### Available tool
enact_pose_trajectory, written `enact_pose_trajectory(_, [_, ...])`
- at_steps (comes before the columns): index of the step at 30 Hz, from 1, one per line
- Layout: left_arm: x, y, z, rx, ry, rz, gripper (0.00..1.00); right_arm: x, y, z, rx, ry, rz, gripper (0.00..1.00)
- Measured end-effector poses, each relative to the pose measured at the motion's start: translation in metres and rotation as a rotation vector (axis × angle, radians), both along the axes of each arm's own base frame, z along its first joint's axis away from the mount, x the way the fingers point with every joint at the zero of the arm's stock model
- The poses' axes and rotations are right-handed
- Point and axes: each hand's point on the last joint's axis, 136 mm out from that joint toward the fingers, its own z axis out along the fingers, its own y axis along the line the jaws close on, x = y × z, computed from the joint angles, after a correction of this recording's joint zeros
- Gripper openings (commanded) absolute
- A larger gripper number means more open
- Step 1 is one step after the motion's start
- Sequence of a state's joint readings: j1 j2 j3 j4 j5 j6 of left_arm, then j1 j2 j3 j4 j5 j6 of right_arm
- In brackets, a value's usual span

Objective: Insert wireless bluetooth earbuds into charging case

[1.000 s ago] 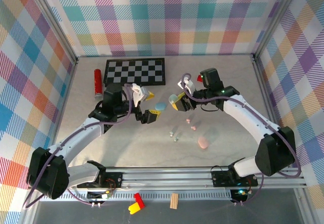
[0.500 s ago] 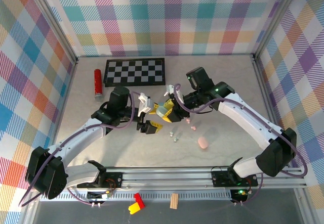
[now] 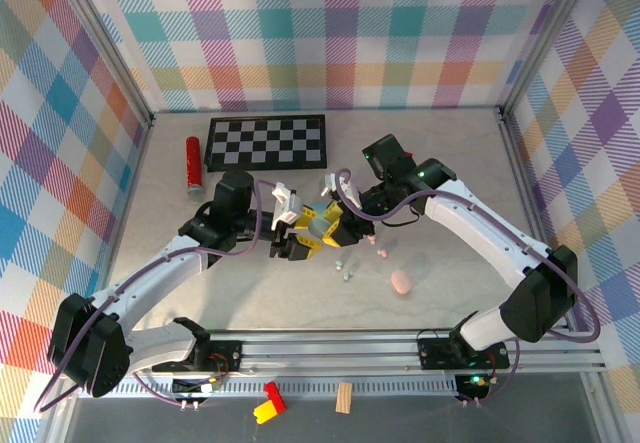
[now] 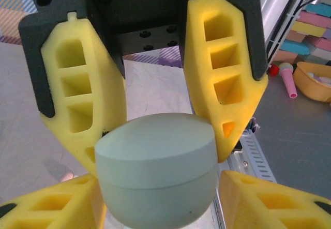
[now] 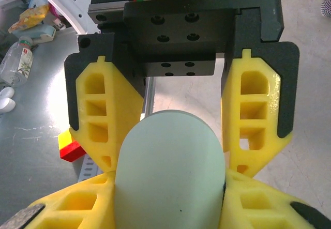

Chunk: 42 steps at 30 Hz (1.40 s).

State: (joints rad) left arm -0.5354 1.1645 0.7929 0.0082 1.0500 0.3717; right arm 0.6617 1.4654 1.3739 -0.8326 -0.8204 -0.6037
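Pale green charging case (image 4: pixel 155 172) (shut)

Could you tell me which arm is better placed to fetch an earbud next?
Probably the right: the loose earbuds lie just on its side of the green case, which both arms' jaws flank, so the left could hold it.
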Motion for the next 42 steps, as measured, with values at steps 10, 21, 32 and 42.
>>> enact_pose_trajectory(10, [0.001,0.000,0.000,0.002,0.041,0.014,0.52,-0.001,0.000,-0.002,-0.004,-0.004,0.010,0.24])
enact_pose_trajectory(21, [0.002,-0.001,-0.004,0.010,0.066,0.013,0.56,-0.002,-0.002,-0.010,-0.029,-0.005,0.024,0.24])
enact_pose_trajectory(32, [0.002,-0.003,-0.006,0.015,0.083,-0.002,0.54,-0.003,-0.004,-0.013,-0.047,-0.007,0.029,0.23])
enact_pose_trajectory(42, [0.002,-0.004,-0.010,0.028,0.110,-0.014,0.56,-0.002,-0.005,-0.017,-0.069,-0.007,0.037,0.23])
